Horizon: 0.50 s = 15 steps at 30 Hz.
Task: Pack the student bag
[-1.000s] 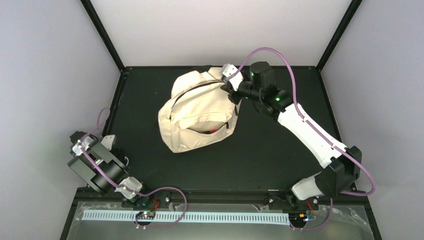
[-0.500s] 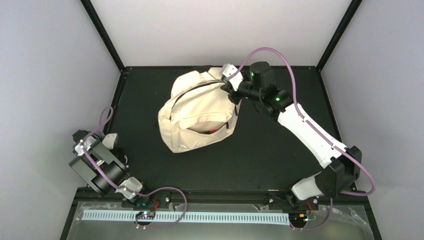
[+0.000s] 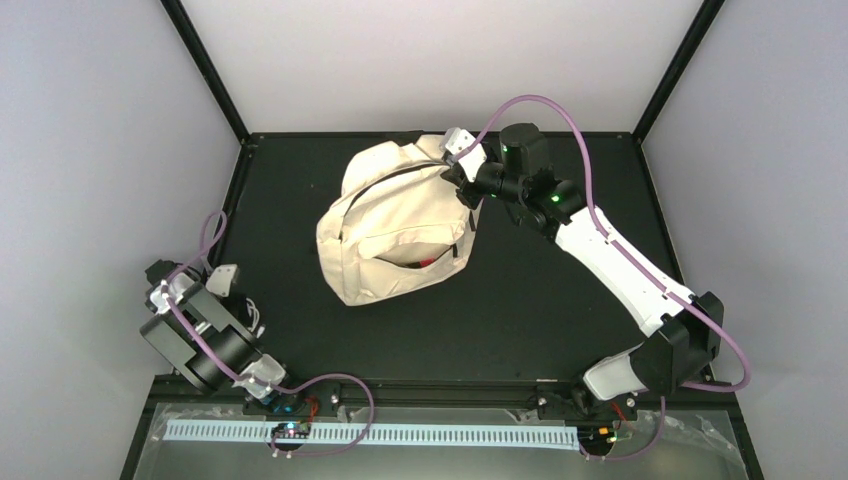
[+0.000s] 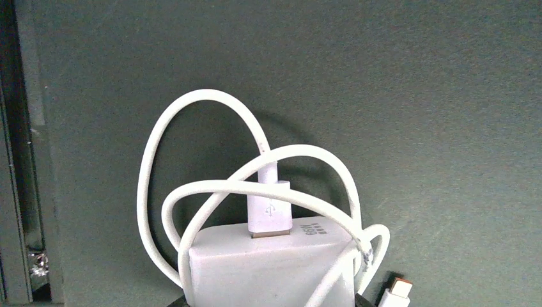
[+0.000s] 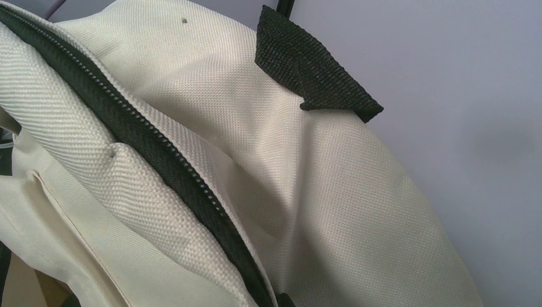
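Jaws of the right gripper (image 3: 462, 186) are found closed, pinched on the upper right edge of the student bag (image 3: 390, 215), a large soft cream-beige fabric backpack. The bag is located at the far middle of the black table (image 3: 520, 300), leaning towards the left arm's side. Its dark main zipper line (image 5: 160, 160) is seen at close range in the right wrist view, with a black woven strap end (image 5: 313, 70) projecting from the cream fabric above it. The front pocket is noted gaping, and a small red item (image 3: 427, 261) is visible inside; it cannot be identified.

The left gripper (image 3: 235, 292) is positioned low at the near left corner of the table, well apart from the bag. Its jaws are about half open, with a thing between them; whether they are closed on it cannot be told. Directly below its camera, a white rectangular charger block (image 4: 268, 268) is observed on the table, with a white plug (image 4: 269, 214) inserted and a white cable (image 4: 153, 160) looped loosely over it.
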{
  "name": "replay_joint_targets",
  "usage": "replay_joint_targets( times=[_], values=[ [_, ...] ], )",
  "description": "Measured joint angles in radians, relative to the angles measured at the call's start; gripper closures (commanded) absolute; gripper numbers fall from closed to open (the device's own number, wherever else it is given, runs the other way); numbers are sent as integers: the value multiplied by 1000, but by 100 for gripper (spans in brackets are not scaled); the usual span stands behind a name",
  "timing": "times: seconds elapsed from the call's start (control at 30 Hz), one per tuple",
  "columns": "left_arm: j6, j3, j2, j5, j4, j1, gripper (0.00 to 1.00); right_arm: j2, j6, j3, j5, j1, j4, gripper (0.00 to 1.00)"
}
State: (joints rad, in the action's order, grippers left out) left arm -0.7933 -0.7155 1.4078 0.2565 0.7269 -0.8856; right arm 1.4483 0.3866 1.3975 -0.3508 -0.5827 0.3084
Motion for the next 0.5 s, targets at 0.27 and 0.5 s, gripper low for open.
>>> replay_joint_targets(
  times=[0.27, 0.5],
  values=[
    [-5, -4, -31, 51, 44, 2, 87, -2, 0, -3, 1, 0, -1, 99],
    [-9, -57, -45, 108, 105, 6, 88, -4, 0, -3, 2, 0, -1, 99]
  ],
)
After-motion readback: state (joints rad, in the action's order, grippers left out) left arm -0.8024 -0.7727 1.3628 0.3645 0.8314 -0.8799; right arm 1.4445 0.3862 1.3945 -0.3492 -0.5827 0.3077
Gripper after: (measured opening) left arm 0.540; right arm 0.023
